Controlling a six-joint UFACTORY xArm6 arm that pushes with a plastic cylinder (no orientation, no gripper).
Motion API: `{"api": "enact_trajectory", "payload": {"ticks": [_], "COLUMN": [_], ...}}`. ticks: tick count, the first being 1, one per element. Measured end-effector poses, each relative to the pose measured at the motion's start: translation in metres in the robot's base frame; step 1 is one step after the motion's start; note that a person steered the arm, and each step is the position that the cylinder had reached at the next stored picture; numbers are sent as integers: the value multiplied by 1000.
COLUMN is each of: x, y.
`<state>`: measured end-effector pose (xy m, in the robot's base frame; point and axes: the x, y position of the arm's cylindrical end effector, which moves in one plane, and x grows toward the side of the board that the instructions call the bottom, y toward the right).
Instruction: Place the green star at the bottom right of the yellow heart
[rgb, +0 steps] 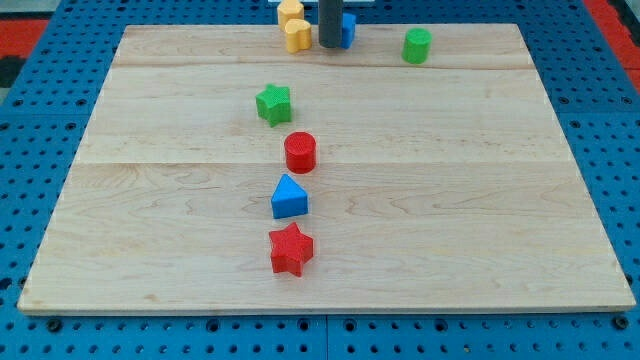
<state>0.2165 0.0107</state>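
Note:
The green star (273, 103) lies on the wooden board (450, 200), left of centre in the upper half. Two yellow blocks sit at the view's top edge: one (290, 12) partly cut off, and one (297, 35) just below it; I cannot tell which is the heart. My tip (329, 45) is at the top, just right of the lower yellow block and against a blue block (346, 30). The tip is well above and to the right of the green star.
A green cylinder (417, 45) stands at the top right. Below the green star run a red cylinder (300, 152), a blue triangular block (289, 197) and a red star (291, 249) in a column. A blue pegboard (60, 60) surrounds the board.

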Motion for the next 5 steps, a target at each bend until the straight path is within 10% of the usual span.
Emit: {"api": "enact_trajectory", "payload": {"ticks": [4,5], "x": [70,29], "y": [159,167]}}
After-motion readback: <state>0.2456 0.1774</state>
